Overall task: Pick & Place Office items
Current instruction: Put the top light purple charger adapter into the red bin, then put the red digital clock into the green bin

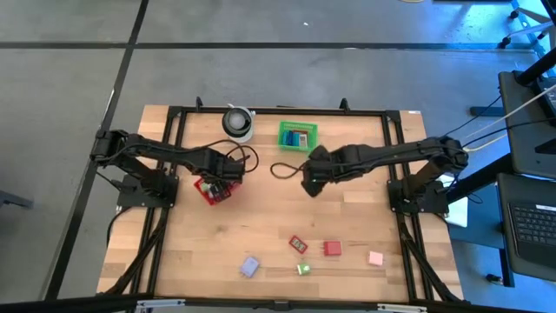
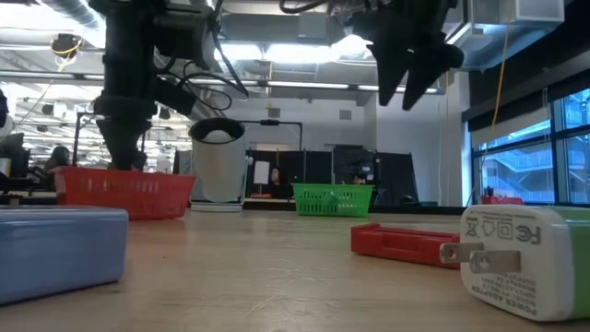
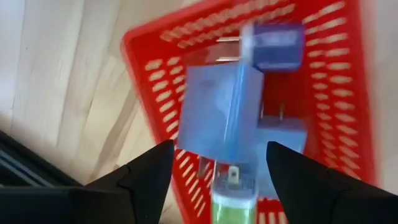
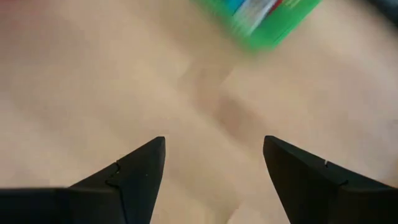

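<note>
Left claw (image 3: 214, 171) hangs spread over the red basket (image 1: 212, 189) with blue pieces (image 3: 217, 118) between its fingers, unclamped; right claw (image 4: 214, 168), spread and empty, hovers above the counter (image 1: 261, 235) near the green basket (image 1: 297, 135).

Red basket (image 2: 124, 194) left, green basket (image 2: 333, 199) centre; white plug adapter (image 2: 525, 258) near lens (right edge).

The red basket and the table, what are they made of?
The red basket looks like plastic: smooth, bright, with neat moulded slots in its walls. The table looks like wood: pale planks with grain lines and a slight sheen, so probably sealed. The black frame around it looks like metal, though I can't be sure.
</note>
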Motion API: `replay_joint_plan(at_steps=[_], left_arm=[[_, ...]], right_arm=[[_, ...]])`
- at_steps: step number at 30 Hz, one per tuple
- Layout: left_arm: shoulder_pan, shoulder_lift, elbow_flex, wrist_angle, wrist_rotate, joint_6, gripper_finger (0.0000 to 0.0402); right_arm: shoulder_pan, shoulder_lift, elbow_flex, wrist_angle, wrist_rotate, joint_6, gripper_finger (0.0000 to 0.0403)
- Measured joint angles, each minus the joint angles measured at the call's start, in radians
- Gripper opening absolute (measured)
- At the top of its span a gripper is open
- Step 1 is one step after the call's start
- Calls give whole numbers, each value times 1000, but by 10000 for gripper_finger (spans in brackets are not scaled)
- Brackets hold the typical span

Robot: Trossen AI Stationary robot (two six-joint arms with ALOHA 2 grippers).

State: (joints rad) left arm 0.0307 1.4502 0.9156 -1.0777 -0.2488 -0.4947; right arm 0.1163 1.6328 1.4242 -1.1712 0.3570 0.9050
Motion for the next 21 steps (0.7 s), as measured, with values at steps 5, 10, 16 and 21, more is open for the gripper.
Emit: replay_joint_plan(at_steps=[5, 10, 16, 21], left_arm=[[0, 0, 46, -5, 18, 11, 252], [-1, 0, 121, -52, 67, 11, 254], [-1, 0, 233, -119, 94, 11, 252], [-1, 0, 315, -156, 93, 12, 251]], right_arm=[[41, 26, 0, 0, -149, -53, 274], [83, 64, 0, 33, -217, -69, 274], [114, 162, 0, 189, -298, -163, 274], [126, 228, 0, 307, -343, -265, 274]])
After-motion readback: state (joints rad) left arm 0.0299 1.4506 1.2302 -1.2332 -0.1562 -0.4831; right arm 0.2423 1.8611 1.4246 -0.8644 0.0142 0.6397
